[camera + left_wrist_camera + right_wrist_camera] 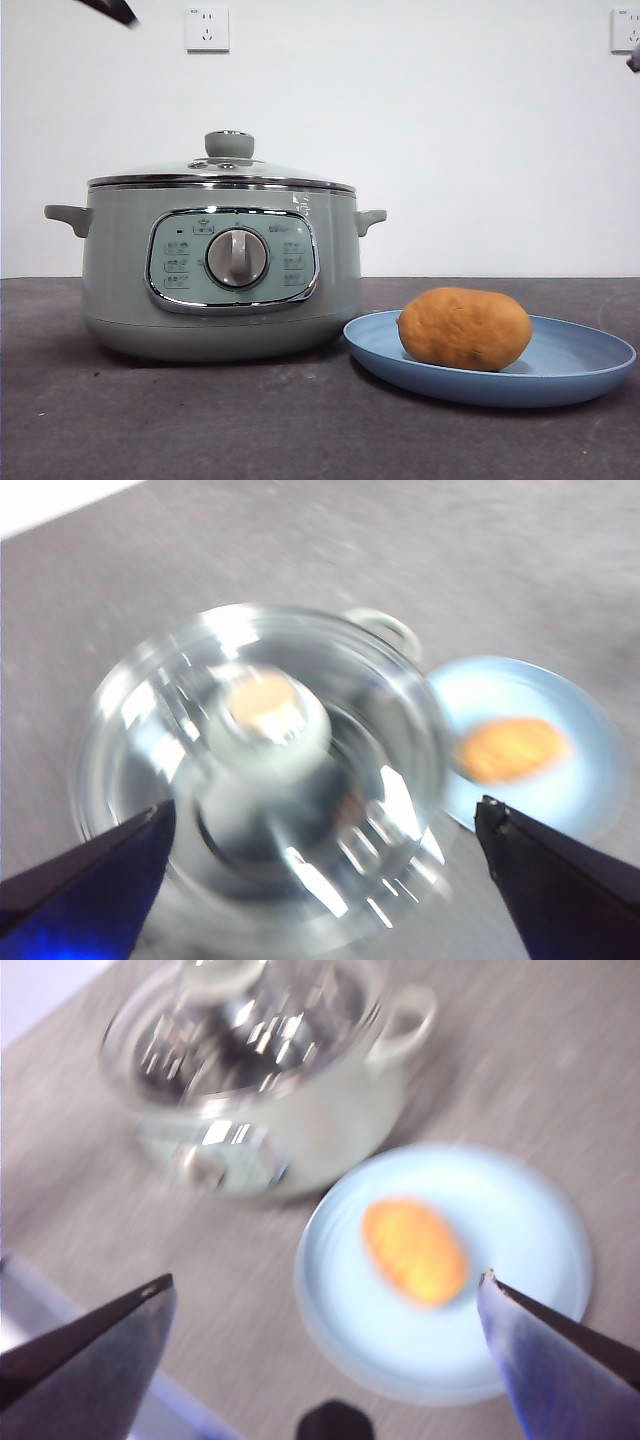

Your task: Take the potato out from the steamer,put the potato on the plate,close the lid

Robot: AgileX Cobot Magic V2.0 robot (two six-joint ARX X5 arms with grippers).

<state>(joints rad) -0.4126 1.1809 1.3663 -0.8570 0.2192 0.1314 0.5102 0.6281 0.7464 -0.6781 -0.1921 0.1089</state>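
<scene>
The orange-brown potato [465, 328] lies on the light-blue plate [580, 370], to the right of the sage-green steamer [120, 270]. The glass lid [228, 160] sits shut on the steamer. In the left wrist view my left gripper [325, 825] hangs open high above the lid [150, 730], with the potato [510, 748] and plate [590, 780] off to one side. In the right wrist view my right gripper [325, 1290] is open well above the plate [520, 1210] and potato [413, 1250], the steamer [320, 1130] beyond. Both arms show in the front view only as dark tips at the top corners.
A dark grey table [200, 420] carries everything. A white wall with a socket [207, 28] stands behind. A second socket [624, 28] is at the far right. The steamer's side handles [66, 216] stick out on both sides.
</scene>
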